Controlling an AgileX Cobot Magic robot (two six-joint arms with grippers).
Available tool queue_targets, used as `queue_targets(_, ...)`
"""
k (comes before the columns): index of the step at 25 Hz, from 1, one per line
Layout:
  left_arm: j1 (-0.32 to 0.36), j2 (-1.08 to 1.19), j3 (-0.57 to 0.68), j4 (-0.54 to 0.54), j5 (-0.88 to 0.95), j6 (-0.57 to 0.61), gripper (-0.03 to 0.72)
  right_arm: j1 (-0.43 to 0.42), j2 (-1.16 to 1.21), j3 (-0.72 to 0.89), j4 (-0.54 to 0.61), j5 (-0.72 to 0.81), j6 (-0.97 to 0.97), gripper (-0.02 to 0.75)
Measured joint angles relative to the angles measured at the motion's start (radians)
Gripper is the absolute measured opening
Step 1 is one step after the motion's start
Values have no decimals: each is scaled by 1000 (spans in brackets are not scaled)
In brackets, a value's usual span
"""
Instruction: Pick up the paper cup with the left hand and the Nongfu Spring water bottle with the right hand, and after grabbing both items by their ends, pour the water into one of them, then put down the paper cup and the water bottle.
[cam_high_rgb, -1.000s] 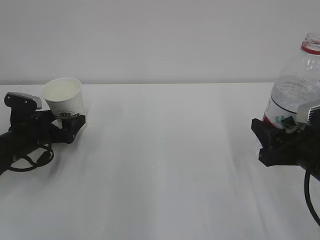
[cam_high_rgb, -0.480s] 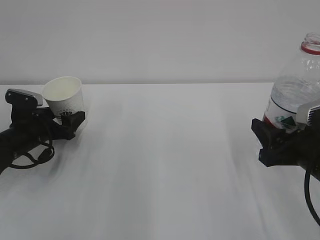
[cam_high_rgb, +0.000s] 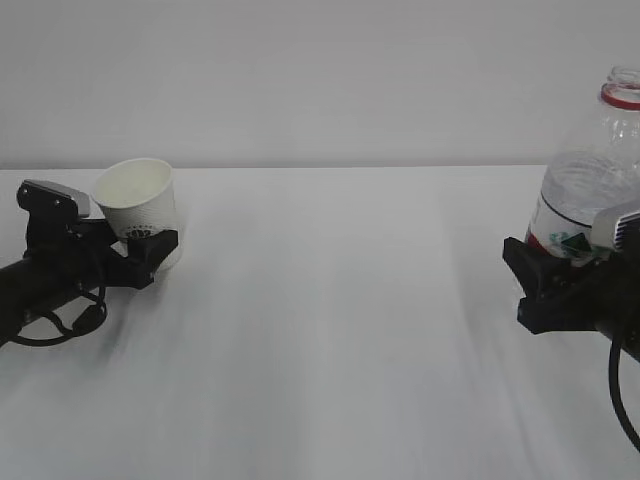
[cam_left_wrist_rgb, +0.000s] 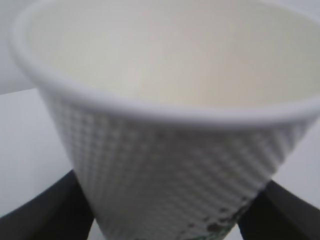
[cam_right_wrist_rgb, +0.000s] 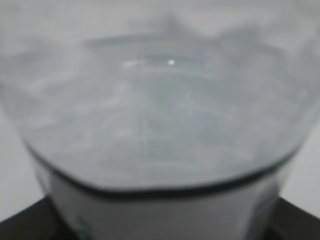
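While the left hand (cam_high_rgb: 150, 250) pinches the dimpled, tapered paper cup (cam_high_rgb: 140, 205), the right hand (cam_high_rgb: 545, 285) clasps the ribbed clear Nongfu Spring water bottle (cam_high_rgb: 590, 190).

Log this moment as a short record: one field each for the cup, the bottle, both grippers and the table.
cup: white paper cup at the far left, tilted, open mouth towards the camera, no liquid visible inside
bottle: clear water bottle at the far right, upright, no cap, partly filled
left gripper: left gripper with its fingers on either side of the cup's lower part
right gripper: right gripper closed on the bottle's lower part, at the label
table: white table, cup and bottle far apart on it
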Motion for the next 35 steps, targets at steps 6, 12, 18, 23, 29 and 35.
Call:
queue_targets(6,0,-86,76,11,5,-9,585,0,0,0,0,0,-29,480)
queue_targets(12,0,-173,159,25,5,-9,585,0,0,0,0,0,-42,480)
queue_targets(18,0,-245,236,78,5,-40,585,0,0,0,0,0,-44,480)
queue_targets(23,0,-301,292,151,5,-52,585,0,0,0,-4,0,-46,480)
queue_targets(29,0,-362,345,232,5,-76,585,0,0,0,-32,0,-46,479)
queue_targets(35,0,-414,350,358,5,-121,585,0,0,0,-45,0,-46,479)
